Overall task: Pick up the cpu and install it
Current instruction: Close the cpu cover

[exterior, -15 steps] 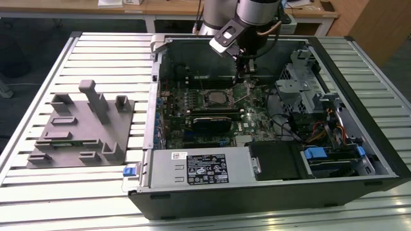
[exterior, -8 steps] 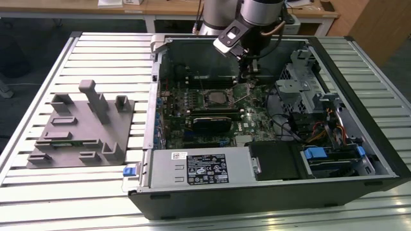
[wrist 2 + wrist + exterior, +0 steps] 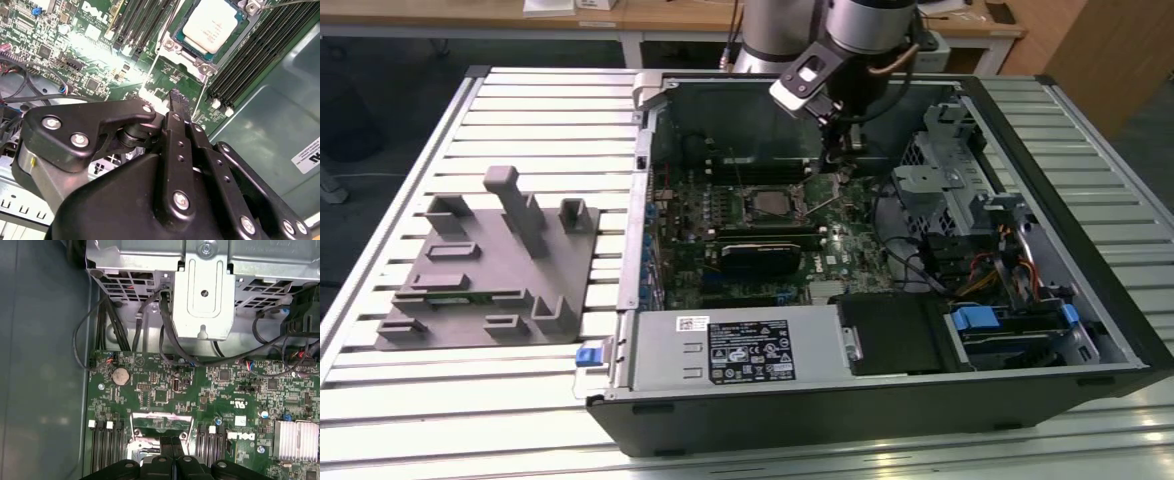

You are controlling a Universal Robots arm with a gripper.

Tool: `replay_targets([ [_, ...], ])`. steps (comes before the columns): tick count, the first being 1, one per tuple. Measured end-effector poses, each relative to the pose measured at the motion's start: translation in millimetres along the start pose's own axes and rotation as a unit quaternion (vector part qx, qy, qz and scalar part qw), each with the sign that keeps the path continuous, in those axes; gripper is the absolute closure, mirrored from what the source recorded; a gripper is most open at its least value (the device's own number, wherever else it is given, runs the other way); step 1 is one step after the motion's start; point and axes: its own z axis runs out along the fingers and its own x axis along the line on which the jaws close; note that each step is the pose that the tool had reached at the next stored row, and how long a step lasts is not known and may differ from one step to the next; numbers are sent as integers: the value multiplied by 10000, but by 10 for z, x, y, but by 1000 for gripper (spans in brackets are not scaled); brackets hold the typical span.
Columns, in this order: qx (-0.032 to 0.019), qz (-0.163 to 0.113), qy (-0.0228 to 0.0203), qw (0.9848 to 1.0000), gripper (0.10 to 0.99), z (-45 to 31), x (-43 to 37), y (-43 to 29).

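1. We are seeing a slatted metal table (image 3: 520, 110) filling the exterior view, with an open computer case (image 3: 881, 420) lying on its side across the middle and the exterior view's right.
2. The robot arm (image 3: 867, 25) is reaching down into the case from the top centre of the exterior view.
3. A grey tray (image 3: 454, 300) of plastic blocks and posts is sitting on the table at the exterior view's left, well apart from the arm.
4. The green motherboard (image 3: 847, 245) is lying flat on the floor of the case, with a silver power supply box (image 3: 747, 345) below it in the frame.
5. The claw (image 3: 838, 170) is hanging just above the board, slightly to the right of the frame's centre. In both wrist views we are finding its fingers (image 3: 176, 107) pressed together, with nothing showing between them (image 3: 173, 446).
6. The cpu (image 3: 212, 25) is sitting in its socket on the board, silver top facing up, near the claw's tip but apart from it. In the exterior view it (image 3: 770, 205) is lying just left of the claw.
7. A round coin battery (image 3: 120, 375) is sitting on the board in the first wrist view.
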Motion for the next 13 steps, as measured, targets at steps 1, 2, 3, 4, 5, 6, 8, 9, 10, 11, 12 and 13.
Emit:
replay_targets([
  [1,0,-1,0,10000,980,1,0,8],
  [2,0,-2,0,10000,980,3,-1,17],
  [3,0,-4,1,10000,980,6,-1,30],
  [4,0,-6,1,10000,980,10,-2,44],
  [5,0,-8,1,10000,980,14,-2,57],
  [6,0,-9,1,10000,980,19,-3,68],
  [8,0,-10,0,10000,980,30,-4,85],
  [9,0,-10,1,10000,980,40,-4,84],
  [10,0,-11,1,10000,980,51,-4,84],
  [11,0,-11,0,10000,980,64,-5,85],
  [12,0,-13,0,10000,980,75,-5,87],
  [13,0,-15,1,10000,980,84,-3,93],
])
